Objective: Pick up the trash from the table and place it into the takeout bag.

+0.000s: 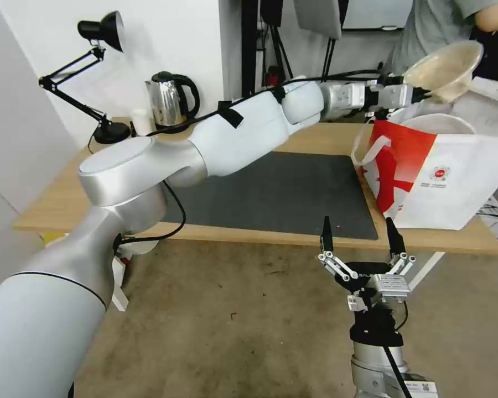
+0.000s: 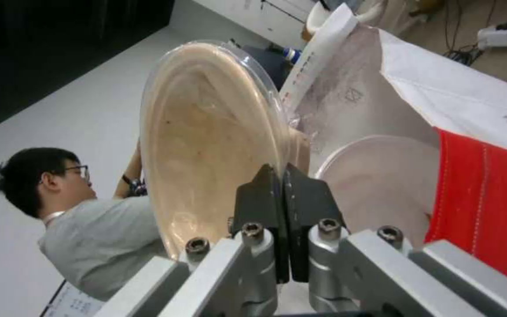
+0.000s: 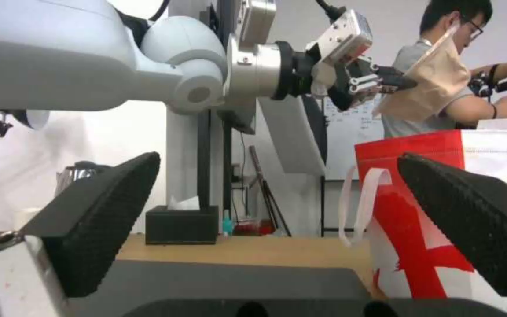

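Bore no readable writing, only a small round red logo (image 1: 439,173) with blurred print beneath, on the takeout bag (image 1: 454,182) standing on the table (image 1: 315,138). Held the beige oval bowl (image 1: 445,69) tilted on edge above the bag's open mouth, rim pinched between the closed fingers (image 2: 259,193) of the left gripper (image 1: 409,94), white round bowl (image 1: 440,122) already inside just below them. Hovered spread wide and empty at the table's near edge, right gripper (image 1: 359,235), bag just beyond its right finger
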`<state>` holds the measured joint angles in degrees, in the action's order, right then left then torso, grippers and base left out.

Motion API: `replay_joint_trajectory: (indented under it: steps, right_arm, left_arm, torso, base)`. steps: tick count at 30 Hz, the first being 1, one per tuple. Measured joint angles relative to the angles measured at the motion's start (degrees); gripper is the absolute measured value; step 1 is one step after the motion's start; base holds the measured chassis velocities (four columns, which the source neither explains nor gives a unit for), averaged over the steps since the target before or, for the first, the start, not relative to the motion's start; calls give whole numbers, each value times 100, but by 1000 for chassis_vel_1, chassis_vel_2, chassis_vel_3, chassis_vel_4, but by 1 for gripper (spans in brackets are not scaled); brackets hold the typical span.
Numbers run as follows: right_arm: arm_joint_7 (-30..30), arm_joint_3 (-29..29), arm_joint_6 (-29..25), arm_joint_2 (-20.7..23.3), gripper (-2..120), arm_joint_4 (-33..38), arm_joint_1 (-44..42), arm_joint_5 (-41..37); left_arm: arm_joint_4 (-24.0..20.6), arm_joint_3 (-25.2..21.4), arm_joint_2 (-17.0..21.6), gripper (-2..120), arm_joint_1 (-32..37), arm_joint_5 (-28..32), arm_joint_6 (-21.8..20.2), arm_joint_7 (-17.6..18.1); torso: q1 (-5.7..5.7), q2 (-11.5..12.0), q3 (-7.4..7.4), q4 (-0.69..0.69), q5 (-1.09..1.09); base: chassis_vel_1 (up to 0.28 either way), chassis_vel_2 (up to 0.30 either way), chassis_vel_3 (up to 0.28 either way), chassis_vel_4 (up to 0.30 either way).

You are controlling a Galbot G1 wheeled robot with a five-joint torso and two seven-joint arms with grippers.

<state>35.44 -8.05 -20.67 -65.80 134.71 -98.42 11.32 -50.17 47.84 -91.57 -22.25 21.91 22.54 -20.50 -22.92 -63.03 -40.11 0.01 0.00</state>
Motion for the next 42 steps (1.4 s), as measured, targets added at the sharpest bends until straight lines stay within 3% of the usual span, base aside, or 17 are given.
replay_joint_trajectory:
  steps: [7, 9, 14, 16, 21, 25, 26, 30, 31, 34, 35, 38, 42]
  right_arm:
    - [0, 0, 0, 0, 100, 0, 0, 0]
    - [0, 0, 0, 0, 100, 0, 0, 0]
    - [0, 0, 0, 0, 100, 0, 0, 0]
    - [0, 0, 0, 0, 100, 0, 0, 0]
    - [0, 0, 0, 0, 100, 0, 0, 0]
    - [0, 0, 0, 0, 100, 0, 0, 0]
    - [0, 0, 0, 0, 100, 0, 0, 0]
    - [0, 0, 0, 0, 100, 0, 0, 0]
    - [0, 0, 0, 0, 100, 0, 0, 0]
    - [0, 0, 0, 0, 100, 0, 0, 0]
    - [0, 0, 0, 0, 100, 0, 0, 0]
    - [0, 0, 0, 0, 100, 0, 0, 0]
    - [0, 0, 0, 0, 100, 0, 0, 0]
  left_arm:
    - [10, -40, 19, 13, -7, -21, 0, 4]
    - [16, -54, 23, 24, -7, -36, 1, 12]
    - [10, -56, 25, 35, -7, -40, 1, 18]
    - [8, -58, 27, 48, -7, -40, 3, 23]
    - [-1, -109, 35, 63, -38, -40, 13, 25]
    - [-346, -209, 213, 82, -78, 73, -227, 134]
    - [-346, -209, 213, 82, -78, 73, -227, 134]
    - [-1055, -359, 811, 98, -100, 323, -786, 504]
    - [-1055, -359, 811, 98, -100, 323, -786, 504]
    - [-1638, -531, 1427, 100, -81, 490, -1178, 844]
    - [-1638, -531, 1427, 100, -81, 490, -1178, 844]
    - [-2302, -727, 2040, 100, 21, 669, -1520, 1256]
    - [-2780, -881, 2436, 100, 178, 805, -1766, 1645]
  torso:
    - [0, 0, 0, 0, 0]
    - [0, 0, 0, 0, 0]
    - [0, 0, 0, 0, 0]
    - [0, 0, 0, -1, 0]
    - [0, 0, 0, -1, 0]
    - [0, 1, 0, -2, 0]
    - [0, 1, 0, -2, 0]
    - [0, 1, 0, 0, -1]
    - [0, 1, 0, 0, -1]
    - [0, 1, 0, 1, -3]
    - [0, 1, 0, 1, -3]
    - [0, 1, 1, 1, -3]
    - [0, 2, 0, 0, -2]
  base:
    - [0, 0, 0, 0]
    - [0, 0, 0, 0]
    - [0, 0, 0, 0]
    - [0, 0, 0, 0]
    - [0, 0, 0, 0]
    - [0, 0, 0, 0]
    - [0, 0, 0, 0]
    - [0, 0, 0, 0]
    - [0, 0, 0, 0]
    - [0, 0, 0, 0]
    - [0, 0, 0, 0]
    - [0, 0, 0, 0]
    - [0, 0, 0, 0]
